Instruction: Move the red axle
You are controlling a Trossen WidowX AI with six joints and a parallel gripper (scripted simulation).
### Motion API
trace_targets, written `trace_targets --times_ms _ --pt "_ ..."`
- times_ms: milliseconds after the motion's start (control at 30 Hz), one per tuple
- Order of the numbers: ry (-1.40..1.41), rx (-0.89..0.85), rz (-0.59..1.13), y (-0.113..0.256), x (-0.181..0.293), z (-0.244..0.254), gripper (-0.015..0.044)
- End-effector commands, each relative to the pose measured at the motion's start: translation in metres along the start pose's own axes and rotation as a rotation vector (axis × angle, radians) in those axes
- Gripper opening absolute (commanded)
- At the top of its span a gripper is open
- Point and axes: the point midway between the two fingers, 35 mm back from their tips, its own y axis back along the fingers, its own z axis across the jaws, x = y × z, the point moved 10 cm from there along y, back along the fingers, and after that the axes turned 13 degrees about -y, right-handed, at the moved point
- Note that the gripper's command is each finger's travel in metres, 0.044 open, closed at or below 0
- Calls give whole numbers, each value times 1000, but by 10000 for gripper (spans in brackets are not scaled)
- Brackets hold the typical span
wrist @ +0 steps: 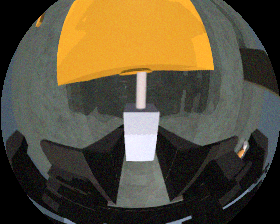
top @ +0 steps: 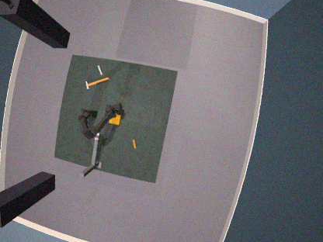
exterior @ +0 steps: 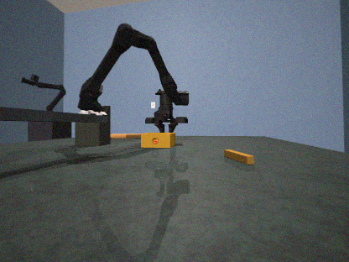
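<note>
The red axle (exterior: 155, 141) is sitting inside the yellow beam (top: 115, 119) (exterior: 158, 140) (wrist: 135, 40), its end showing in the hole. At the opposite face, the gripper (top: 116, 111) (exterior: 166, 129) (wrist: 139, 128) is pinching a pale block (wrist: 141, 135), whose thin pin (wrist: 141, 90) is pointing at the beam's hole; its tip seems to be meeting the rim, though I can't be sure. An orange bar (top: 134, 143) (exterior: 239, 157) (wrist: 40, 21) is lying well apart, and an orange-handled hammer (top: 98, 82) is lying near a white rod (top: 100, 70).
</note>
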Motion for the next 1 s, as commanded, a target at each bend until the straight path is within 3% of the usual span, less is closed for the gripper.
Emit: trace_targets --times_ms 0,967 --pt "0 -3 -6 1 -10 3 0" --pt "0 -4 -8 1 -27 8 0"
